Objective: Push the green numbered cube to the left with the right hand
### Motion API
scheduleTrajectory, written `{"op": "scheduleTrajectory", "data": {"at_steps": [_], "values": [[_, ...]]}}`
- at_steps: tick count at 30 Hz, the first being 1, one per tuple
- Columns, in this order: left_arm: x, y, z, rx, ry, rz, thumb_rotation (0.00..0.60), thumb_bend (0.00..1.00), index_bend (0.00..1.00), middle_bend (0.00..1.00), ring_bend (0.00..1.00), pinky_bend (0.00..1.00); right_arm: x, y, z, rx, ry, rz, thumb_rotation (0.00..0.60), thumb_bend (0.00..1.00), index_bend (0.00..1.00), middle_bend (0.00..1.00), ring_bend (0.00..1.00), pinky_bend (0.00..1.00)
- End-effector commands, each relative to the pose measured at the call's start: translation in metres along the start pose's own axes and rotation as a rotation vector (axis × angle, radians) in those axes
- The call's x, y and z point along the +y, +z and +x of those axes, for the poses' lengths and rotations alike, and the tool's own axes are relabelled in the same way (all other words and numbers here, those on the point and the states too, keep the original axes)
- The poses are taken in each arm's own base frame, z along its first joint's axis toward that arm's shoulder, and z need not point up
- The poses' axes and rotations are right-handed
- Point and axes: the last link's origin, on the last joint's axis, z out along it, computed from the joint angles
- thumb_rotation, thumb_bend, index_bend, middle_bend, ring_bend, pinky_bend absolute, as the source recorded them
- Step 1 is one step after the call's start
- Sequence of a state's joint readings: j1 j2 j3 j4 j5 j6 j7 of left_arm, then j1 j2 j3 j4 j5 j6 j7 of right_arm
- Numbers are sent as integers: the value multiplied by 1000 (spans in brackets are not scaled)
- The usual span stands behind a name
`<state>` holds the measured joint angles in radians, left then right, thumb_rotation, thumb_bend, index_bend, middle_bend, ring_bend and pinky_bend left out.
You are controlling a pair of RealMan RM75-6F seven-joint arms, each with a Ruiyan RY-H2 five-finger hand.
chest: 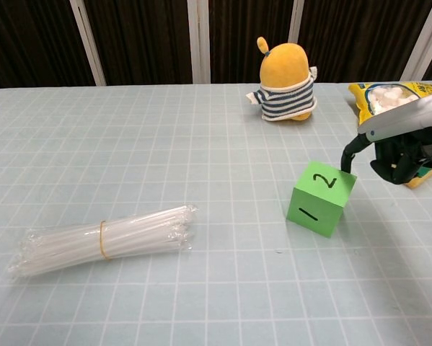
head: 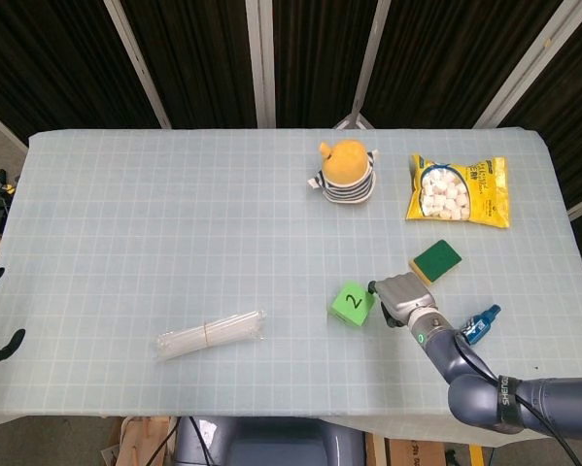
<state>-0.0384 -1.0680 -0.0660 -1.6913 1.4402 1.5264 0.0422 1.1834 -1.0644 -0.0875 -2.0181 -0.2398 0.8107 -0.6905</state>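
The green numbered cube [head: 351, 303] [chest: 320, 197] sits on the table right of centre, turned so a corner faces me, with "2" on top and "1" on its near face. My right hand [head: 402, 297] [chest: 399, 148] is just to the cube's right, fingers curled in with nothing in them, and one fingertip [chest: 347, 160] touches the cube's upper right edge. My left hand is at the far left edge of the head view.
A green and yellow sponge [head: 435, 260] lies just behind the right hand. A small blue bottle [head: 477, 324] lies to its right. A yellow plush toy [head: 345, 173], a yellow snack bag [head: 459, 190] and a bundle of clear straws [head: 210, 334] also lie on the gridded tablecloth [head: 174, 223].
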Motion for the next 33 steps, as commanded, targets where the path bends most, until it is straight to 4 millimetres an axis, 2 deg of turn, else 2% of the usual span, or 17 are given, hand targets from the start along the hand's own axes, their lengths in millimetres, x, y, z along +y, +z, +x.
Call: {"op": "scheduleTrajectory", "data": {"at_steps": [1, 11, 21, 33], "values": [[0, 0, 0, -1, 0, 0, 600, 344, 46, 0, 0, 0, 3, -1, -2, -5, 3, -3, 600, 829, 268, 832, 875, 722], [1, 0, -1, -1, 4, 0, 600, 344, 46, 0, 0, 0, 15, -7, -8, -22, 7, -13, 600, 829, 283, 832, 875, 722], [2, -1, -1, -1, 6, -1, 600, 344, 45, 0, 0, 0, 8, -21, -16, -9, 3, 66, 600, 829, 288, 832, 875, 722], [0, -1, 0, -3, -2, 2, 600, 344, 45, 0, 0, 0, -1, -23, -23, -17, 7, 121, 600, 829, 288, 832, 875, 722]]}}
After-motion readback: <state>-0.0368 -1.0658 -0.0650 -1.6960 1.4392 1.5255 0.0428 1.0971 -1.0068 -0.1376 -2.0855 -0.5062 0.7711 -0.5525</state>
